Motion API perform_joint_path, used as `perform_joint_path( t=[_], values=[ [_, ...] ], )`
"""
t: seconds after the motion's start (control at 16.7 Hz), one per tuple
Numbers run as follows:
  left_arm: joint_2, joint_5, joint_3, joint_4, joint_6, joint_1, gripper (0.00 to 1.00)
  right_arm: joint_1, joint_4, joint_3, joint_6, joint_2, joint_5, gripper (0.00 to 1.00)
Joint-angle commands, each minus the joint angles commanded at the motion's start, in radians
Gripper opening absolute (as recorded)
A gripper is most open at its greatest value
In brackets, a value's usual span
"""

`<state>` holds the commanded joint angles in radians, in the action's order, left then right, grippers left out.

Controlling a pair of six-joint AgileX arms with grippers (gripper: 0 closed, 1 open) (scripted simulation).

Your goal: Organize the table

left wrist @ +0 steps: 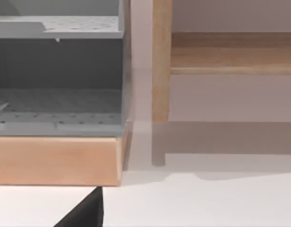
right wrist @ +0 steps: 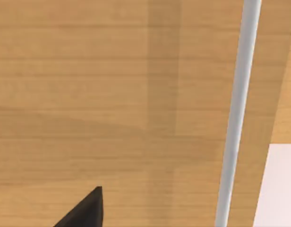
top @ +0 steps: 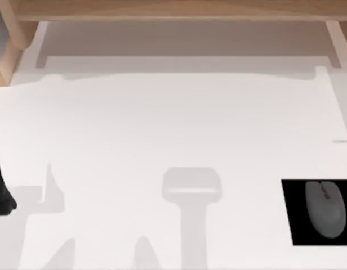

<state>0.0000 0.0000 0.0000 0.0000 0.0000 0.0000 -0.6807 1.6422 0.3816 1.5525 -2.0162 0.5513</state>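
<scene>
While our left arm (top: 0,194) sits at the table's (top: 162,124) left edge, its grip state we cannot tell | grey mouse (top: 325,209) rests on black mouse pad (top: 294,225), near right | approach from above, square to mouse.

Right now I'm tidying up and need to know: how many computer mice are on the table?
1. The grey mouse lies on the black mouse pad at the table's right edge, near the front. Anything past the frame's edges could be hidden.

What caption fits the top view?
Grey mouse on black mouse pad at the white table's right edge.
</scene>
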Motion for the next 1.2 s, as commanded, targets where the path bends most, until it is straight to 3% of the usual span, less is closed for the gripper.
perform_joint_path(
  t=[0.6,1.2],
  values=[
    [0.000,0.000,0.000,0.000,0.000,0.000,1.00,0.045,-0.060,0.090,0.002,-0.030,-0.048,1.00],
    [0.000,0.000,0.000,0.000,0.000,0.000,1.00,0.045,-0.060,0.090,0.002,-0.030,-0.048,0.25]
  ],
)
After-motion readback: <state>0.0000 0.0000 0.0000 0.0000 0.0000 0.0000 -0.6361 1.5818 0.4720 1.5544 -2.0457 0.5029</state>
